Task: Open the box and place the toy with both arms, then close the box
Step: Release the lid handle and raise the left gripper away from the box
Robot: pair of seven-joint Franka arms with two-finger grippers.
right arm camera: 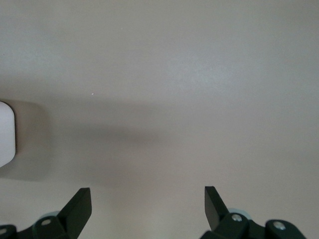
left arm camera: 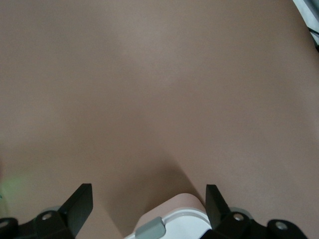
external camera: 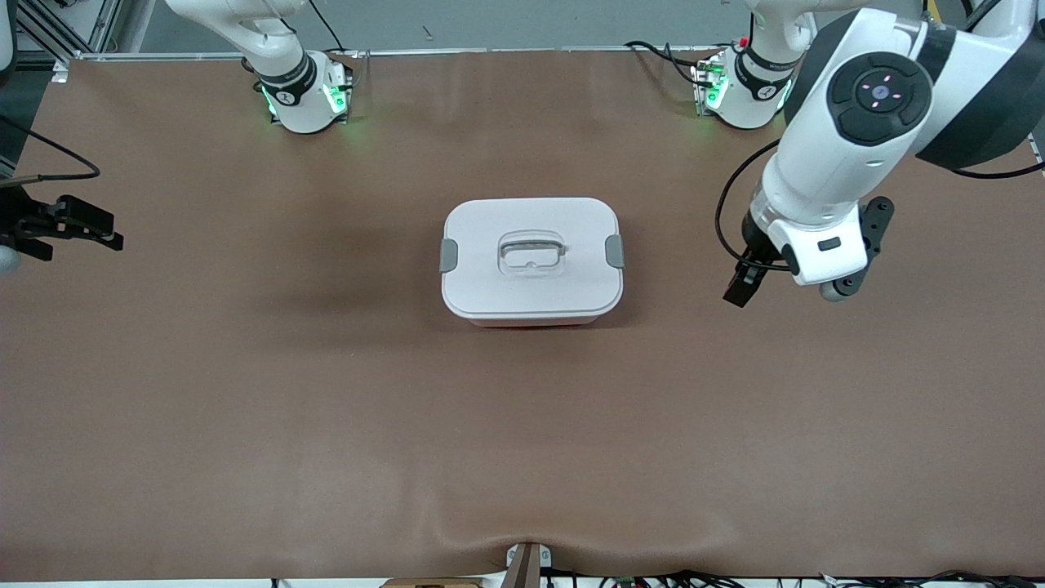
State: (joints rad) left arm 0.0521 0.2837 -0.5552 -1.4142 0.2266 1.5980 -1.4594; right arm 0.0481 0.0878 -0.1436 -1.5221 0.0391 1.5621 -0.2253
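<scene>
1. From the front view, the box [external camera: 531, 260] sits in the middle of the brown table [external camera: 245, 392]. Its white lid [external camera: 531, 220] is on. A grey clip [external camera: 449, 256] sits on the end toward my right arm, and another grey clip [external camera: 615, 251] on the end toward my left arm. The clear handle [external camera: 531, 251] lies flat in the lid. I cannot see the toy in this view. My left gripper [external camera: 744, 282] hangs over the table toward my left arm's end, apart from the box. My right gripper [external camera: 82, 224] is at the table's edge at my right arm's end, well apart from the box

2. In my left wrist view, my left gripper [left arm camera: 148, 199] has its black fingers [left arm camera: 79, 201] spread wide, holding nothing. A corner of the box [left arm camera: 179, 221] with one grey clip [left arm camera: 150, 228] shows between them, lower down

3. In my right wrist view, my right gripper [right arm camera: 147, 199] is spread wide too, with nothing in it. Bare table [right arm camera: 174, 99] lies under it. A bit of the box lid [right arm camera: 6, 134] peeks in at the edge
</scene>
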